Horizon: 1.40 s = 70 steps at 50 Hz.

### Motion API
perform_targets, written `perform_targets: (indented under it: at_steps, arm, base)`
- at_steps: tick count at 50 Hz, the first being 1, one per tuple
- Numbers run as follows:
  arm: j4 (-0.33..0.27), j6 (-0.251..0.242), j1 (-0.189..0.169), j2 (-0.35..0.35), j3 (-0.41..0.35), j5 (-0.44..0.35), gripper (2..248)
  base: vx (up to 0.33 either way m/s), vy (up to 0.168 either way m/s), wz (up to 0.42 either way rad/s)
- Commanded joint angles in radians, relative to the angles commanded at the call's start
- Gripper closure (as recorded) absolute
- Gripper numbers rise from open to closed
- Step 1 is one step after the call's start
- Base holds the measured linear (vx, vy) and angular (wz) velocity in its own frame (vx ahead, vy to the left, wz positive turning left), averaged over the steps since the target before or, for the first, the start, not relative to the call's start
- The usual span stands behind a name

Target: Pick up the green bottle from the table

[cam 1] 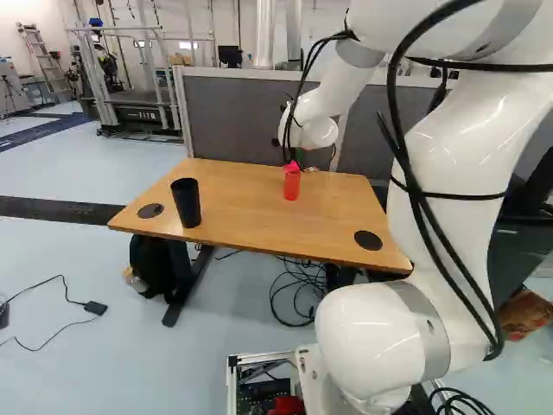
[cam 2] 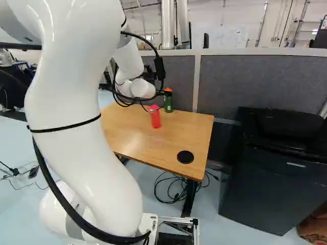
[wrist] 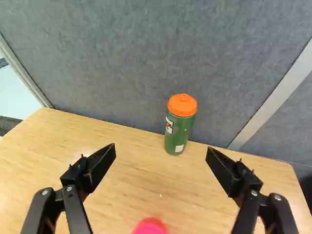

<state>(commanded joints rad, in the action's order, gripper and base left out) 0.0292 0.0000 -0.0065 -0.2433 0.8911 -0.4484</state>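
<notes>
- The robot's hand (cam 2: 160,101) is spread wide. Its two black fingers (wrist: 100,168) stand far apart, one on each side, and they do not hold anything.
- The green bottle (wrist: 178,134) is ahead of the hand, past the fingertips. It lines up with the gap between the fingers, but they do not touch it.
- The green bottle stands up straight on the table, close to the back edge. It has an orange lid (wrist: 182,105) on top.
- The red bottle (cam 1: 292,184) stands on the table too. It is nearer to the robot than the green one. Its pink top (wrist: 150,227) peeks in near the hand in the wrist view, and no finger touches it.
- The big white arm (cam 1: 467,190) has black cables (cam 1: 403,138) running along it. It reaches out over the table.
- The table (cam 1: 251,207) is light brown wood.
- A black cup (cam 1: 186,203) stands near the left end of the table in the left base view. One flat black circle (cam 1: 150,210) is just beside it. Another black circle (cam 1: 368,240) is near the other end.
- A soft-looking grey wall (cam 2: 260,79) stands right behind the table. I cannot tell if the green bottle touches it.
- A black bag (cam 1: 154,262) is on the floor under the table, and loose wires (cam 1: 298,290) lie in a tangle there.
- A big black box (cam 2: 271,178) stands at the right of the right base view.
</notes>
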Motion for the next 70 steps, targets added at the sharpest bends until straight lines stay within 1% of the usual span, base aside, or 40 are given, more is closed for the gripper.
perform_targets:
  at_steps: [9, 14, 33, 61, 65, 70]
  arm:
    - [0.019, 0.0, -0.006, -0.043, 0.05, 0.073, 3]
    - [0.026, 0.0, -0.009, -0.066, 0.077, 0.093, 3]
    - [0.029, 0.0, -0.022, -0.154, 0.184, 0.102, 3]
    - [0.029, 0.0, -0.06, -0.272, 0.334, 0.102, 3]
    - [0.029, 0.0, -0.064, -0.291, 0.358, 0.114, 3]
    - [0.029, 0.0, -0.067, -0.314, 0.389, 0.148, 3]
  base:
    - [0.0, 0.0, 0.0]
    - [0.0, 0.0, 0.0]
    - [0.0, 0.0, 0.0]
    - [0.0, 0.0, 0.0]
    - [0.0, 0.0, 0.0]
    - [0.0, 0.0, 0.0]
